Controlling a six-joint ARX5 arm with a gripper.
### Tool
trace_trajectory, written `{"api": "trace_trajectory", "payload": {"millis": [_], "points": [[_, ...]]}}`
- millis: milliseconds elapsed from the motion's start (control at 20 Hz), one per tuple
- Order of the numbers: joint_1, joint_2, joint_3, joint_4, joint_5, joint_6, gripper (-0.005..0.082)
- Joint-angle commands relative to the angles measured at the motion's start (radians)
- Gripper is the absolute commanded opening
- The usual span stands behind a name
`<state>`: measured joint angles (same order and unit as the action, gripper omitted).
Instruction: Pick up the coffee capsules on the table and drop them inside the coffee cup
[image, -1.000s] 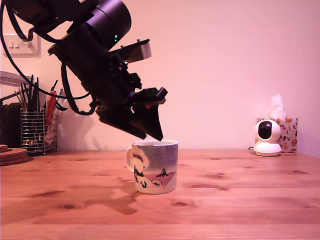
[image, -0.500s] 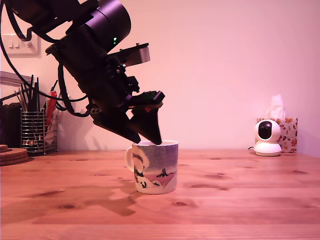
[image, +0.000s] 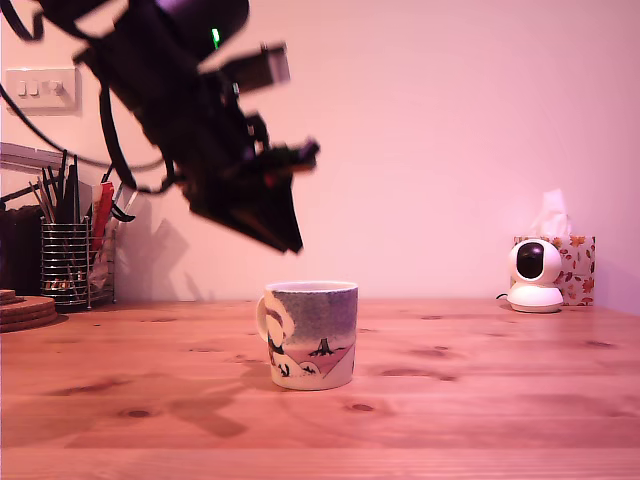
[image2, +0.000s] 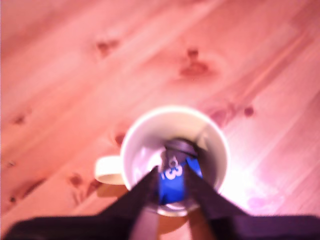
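Lifting clear of the coffee cup (image: 310, 333), the empty pincer (image: 290, 240) has nearly closed fingers, capsules (image2: 175, 176) inside.

Warm pinkish light tints both views; the arm (image: 190, 130) is motion-blurred; the wrist view is soft.

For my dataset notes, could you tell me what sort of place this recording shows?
Probably a home desk: a pine table, a wire pen holder, a tissue box beside a small indoor camera, and a wall switch.

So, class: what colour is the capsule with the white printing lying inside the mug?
Bright blue, seen best in the wrist view, inside the cream-white mug.
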<state>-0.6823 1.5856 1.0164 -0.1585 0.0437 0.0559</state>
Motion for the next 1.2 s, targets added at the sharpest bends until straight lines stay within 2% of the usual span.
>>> {"api": "trace_trajectory", "payload": {"millis": [0,550,800,1000,1150], "points": [[-0.006,-0.017,-0.016,-0.011,0.000,-0.003,-0.0024],[0.023,-0.118,-0.016,-0.211,0.003,-0.003,-0.0024],[0.056,-0.149,-0.017,-0.259,0.038,-0.005,-0.0024],[0.088,-0.204,-0.100,-0.244,0.064,-0.030,-0.0024],[0.100,-0.301,-0.214,-0.166,0.083,-0.037,-0.0024]]}}
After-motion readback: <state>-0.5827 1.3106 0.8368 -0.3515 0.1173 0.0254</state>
